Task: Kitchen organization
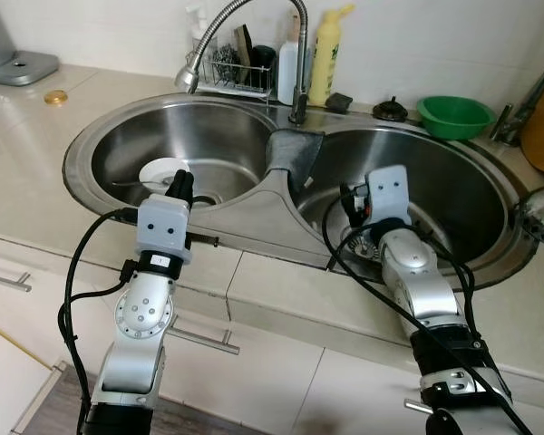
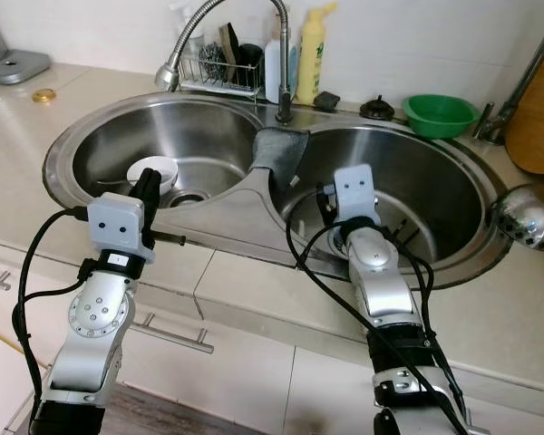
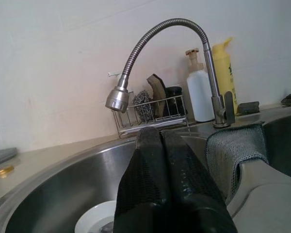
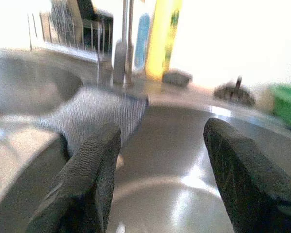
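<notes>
left gripper (image 3: 160, 194): fingers pressed together, holding nothing
right gripper (image 4: 160, 160): spread wide, empty
grey cloth (image 1: 295, 154): draped over the divider, just ahead-left; we reckon right's nearer

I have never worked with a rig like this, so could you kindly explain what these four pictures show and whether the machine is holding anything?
It is a humanoid robot standing at a kitchen counter with a double sink. The two wide pictures come from a stereo camera on its head, looking down at its own silver arms. The other two come from cameras on its wrists, looking along each arm's black fingers.

The left gripper is over the left basin, jaws closed with nothing between them; a white dish lies in that basin. The right gripper is over the right basin, jaws apart and empty, though that picture is blurred.

A grey cloth hangs over the divider under the tap. Behind are a wire rack, a white bottle and a yellow bottle. A green bowl sits on the right.
</notes>
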Robot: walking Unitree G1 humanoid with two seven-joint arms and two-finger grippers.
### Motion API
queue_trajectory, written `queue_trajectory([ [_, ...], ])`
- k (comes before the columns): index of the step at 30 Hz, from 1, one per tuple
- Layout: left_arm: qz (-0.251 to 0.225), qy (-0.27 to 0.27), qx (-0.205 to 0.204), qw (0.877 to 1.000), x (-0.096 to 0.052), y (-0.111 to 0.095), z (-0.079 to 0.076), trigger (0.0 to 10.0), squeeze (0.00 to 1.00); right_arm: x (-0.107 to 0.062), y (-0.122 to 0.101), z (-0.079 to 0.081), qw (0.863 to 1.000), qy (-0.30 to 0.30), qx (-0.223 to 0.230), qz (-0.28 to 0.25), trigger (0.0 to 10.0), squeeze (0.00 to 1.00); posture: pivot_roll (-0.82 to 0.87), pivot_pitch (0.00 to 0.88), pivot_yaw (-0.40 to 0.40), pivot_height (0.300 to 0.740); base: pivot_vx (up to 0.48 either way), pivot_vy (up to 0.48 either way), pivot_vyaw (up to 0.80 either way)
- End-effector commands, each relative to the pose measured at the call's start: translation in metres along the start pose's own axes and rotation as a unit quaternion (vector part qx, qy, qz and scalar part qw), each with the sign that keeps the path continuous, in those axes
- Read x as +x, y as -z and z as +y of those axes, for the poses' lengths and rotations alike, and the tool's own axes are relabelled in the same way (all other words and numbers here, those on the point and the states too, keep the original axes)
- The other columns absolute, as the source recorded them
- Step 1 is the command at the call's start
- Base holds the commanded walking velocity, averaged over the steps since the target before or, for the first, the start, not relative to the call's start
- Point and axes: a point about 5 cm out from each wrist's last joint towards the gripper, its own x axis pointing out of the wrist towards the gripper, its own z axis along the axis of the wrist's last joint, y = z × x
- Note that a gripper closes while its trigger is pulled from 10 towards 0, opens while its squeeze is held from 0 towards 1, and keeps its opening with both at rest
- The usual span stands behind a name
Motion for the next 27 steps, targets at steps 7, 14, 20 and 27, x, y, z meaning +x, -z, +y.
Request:
queue_trajectory([
  [7,-0.005,0.003,-0.005,1.000,0.002,-0.004,0.000,10.0,0.00,-0.001,-0.019,0.001,0.998,0.011,0.014,-0.062,10.0,0.00,-0.02,0.000,-0.029,0.740,0.000,0.480,0.00],
  [14,-0.006,0.005,-0.006,1.000,0.002,-0.004,0.000,10.0,0.00,-0.003,-0.024,0.003,0.996,0.010,0.001,-0.085,10.0,0.00,-0.03,0.000,-0.029,0.740,0.000,0.480,0.00],
  [20,-0.007,0.006,-0.006,1.000,0.001,-0.005,0.000,10.0,0.00,-0.007,-0.023,0.003,0.996,0.016,0.002,-0.092,10.0,0.00,-0.03,0.000,-0.028,0.740,0.000,0.480,0.00],
  [27,-0.008,0.007,-0.007,1.000,0.001,-0.005,-0.001,10.0,0.00,-0.013,-0.022,0.004,0.994,0.012,-0.017,-0.106,10.0,0.00,-0.02,0.000,-0.029,0.740,0.000,0.480,-0.23],
])
